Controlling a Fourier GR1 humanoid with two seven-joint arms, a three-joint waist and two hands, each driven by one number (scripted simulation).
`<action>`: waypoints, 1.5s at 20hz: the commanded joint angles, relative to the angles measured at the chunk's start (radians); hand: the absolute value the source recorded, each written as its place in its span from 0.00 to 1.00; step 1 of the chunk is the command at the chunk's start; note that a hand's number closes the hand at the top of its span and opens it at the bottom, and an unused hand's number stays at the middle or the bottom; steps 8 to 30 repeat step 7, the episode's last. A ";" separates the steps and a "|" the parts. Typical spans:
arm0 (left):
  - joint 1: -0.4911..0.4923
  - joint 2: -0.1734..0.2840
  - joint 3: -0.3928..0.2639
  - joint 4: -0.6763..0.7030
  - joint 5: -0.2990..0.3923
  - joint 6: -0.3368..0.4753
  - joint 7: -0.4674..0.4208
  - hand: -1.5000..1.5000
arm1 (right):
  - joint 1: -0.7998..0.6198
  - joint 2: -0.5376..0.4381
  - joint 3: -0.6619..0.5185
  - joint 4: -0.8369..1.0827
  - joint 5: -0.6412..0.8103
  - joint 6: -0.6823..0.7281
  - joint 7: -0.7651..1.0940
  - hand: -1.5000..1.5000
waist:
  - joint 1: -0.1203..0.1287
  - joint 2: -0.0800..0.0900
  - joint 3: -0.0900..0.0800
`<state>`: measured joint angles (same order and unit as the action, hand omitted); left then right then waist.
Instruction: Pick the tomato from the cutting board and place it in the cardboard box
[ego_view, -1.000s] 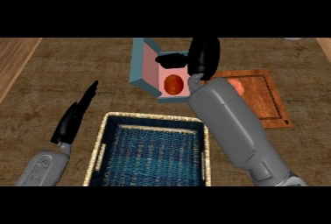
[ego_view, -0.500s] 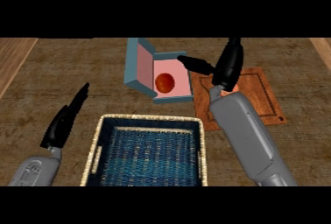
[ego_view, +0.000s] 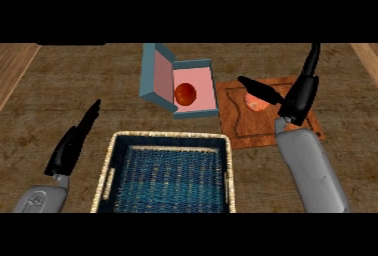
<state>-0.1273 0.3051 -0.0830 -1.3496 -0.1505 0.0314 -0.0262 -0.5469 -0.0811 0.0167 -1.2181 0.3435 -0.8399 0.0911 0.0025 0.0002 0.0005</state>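
The red tomato (ego_view: 185, 94) lies inside the box (ego_view: 193, 107), which has grey-blue walls, a pink floor and a lid standing open to the left. To the right of the box lies the brown cutting board (ego_view: 247, 127), with a round pinkish-orange object on it. My right hand (ego_view: 301, 92) is over the board's right part, open, fingers straight up and thumb stretched left, holding nothing. My left hand (ego_view: 72, 142) rests open at the left, fingers up.
A woven basket (ego_view: 108, 165) with a blue lining sits at the front centre between my forearms. The counter top is brown wood, with lighter strips at the far left and right edges.
My right hand has moved right, away from the box to above the cutting board. The tomato stays in the box. The view has shifted slightly.
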 joint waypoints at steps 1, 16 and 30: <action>-0.021 -0.022 0.011 0.060 -0.039 0.006 -0.037 0.50 | 0.125 -0.017 -0.022 -0.089 -0.052 0.035 -0.073 0.00 | -0.006 0.000 0.000; 0.056 -0.045 0.016 -0.020 -0.054 0.004 -0.020 0.50 | 0.169 -0.109 -0.077 -0.090 -0.108 0.168 -0.132 0.00 | -0.002 -0.001 0.000; 0.056 -0.045 0.016 -0.020 -0.054 0.004 -0.020 0.50 | 0.169 -0.109 -0.077 -0.090 -0.108 0.168 -0.132 0.00 | -0.002 -0.001 0.000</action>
